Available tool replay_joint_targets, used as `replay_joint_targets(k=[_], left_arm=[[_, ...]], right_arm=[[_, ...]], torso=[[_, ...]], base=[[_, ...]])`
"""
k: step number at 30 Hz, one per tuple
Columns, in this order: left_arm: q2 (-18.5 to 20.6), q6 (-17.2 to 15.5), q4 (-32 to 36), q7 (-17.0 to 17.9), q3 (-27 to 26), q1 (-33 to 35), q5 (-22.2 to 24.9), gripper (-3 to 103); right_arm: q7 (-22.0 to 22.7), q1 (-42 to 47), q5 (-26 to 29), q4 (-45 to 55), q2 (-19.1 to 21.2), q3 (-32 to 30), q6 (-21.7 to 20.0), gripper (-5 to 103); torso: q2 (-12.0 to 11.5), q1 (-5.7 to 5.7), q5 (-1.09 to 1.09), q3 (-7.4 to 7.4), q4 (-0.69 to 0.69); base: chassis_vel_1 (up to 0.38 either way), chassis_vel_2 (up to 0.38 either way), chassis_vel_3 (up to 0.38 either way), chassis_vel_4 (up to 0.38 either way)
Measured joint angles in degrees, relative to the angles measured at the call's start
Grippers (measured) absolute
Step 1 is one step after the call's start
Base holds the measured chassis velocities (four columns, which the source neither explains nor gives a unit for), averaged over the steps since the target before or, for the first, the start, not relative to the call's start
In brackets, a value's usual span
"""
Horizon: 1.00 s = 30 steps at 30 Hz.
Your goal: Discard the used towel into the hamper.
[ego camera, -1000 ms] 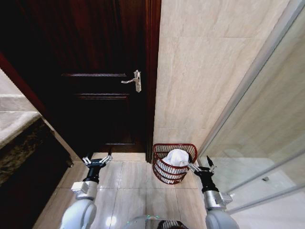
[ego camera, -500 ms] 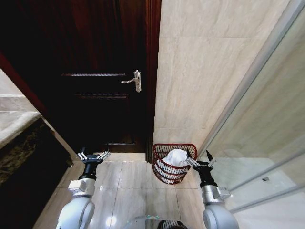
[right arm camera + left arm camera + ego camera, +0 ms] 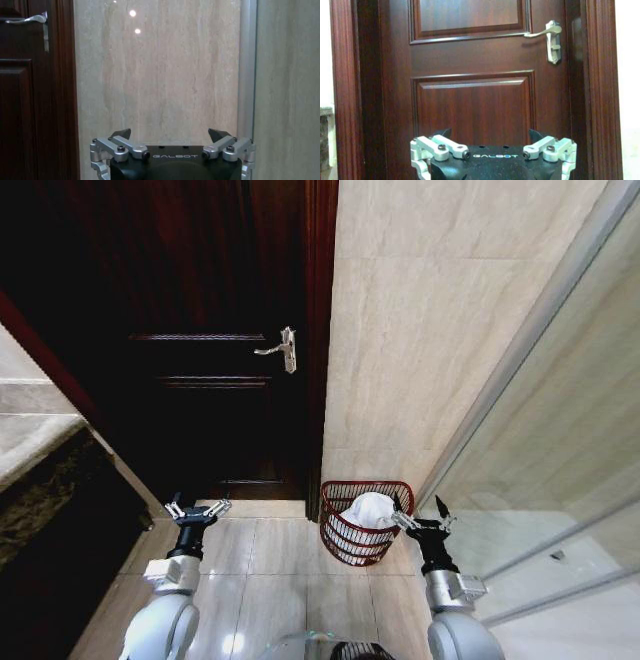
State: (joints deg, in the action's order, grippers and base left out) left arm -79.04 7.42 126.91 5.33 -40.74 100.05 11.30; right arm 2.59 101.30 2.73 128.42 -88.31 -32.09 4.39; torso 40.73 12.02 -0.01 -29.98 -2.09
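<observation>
Both jaws are spread wide and hold nothing. Nearest, the left gripper point(image 3: 196, 511) hangs low over the floor tiles point(image 3: 265, 580), facing the dark door point(image 3: 475, 93). To the right, the right gripper point(image 3: 424, 517) is just beside the hamper point(image 3: 345, 538). Inside the hamper lies the white towel point(image 3: 368, 508), against the far wall point(image 3: 440, 320).

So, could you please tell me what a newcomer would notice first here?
A reddish wire hamper stands on the tile floor against the beige wall, with a white towel lying in it. The right tool hangs open just beside its rim, and the left tool hangs open before the dark wooden door.
</observation>
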Motion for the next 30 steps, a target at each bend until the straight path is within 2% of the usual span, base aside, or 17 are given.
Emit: replay_joint_targets(k=[30], left_arm=[[-0.9, 3.8, -0.2, -1.0, -0.1, 0.2, -1.5, 100]], right_arm=[[0.0, 3.0, -0.2, -0.3, 0.7, 0.0, 2.9, 100]], torso=[[0.0, -0.01, 0.01, 0.0, 0.0]], base=[[0.055, -0.056, -0.054, 0.061]])
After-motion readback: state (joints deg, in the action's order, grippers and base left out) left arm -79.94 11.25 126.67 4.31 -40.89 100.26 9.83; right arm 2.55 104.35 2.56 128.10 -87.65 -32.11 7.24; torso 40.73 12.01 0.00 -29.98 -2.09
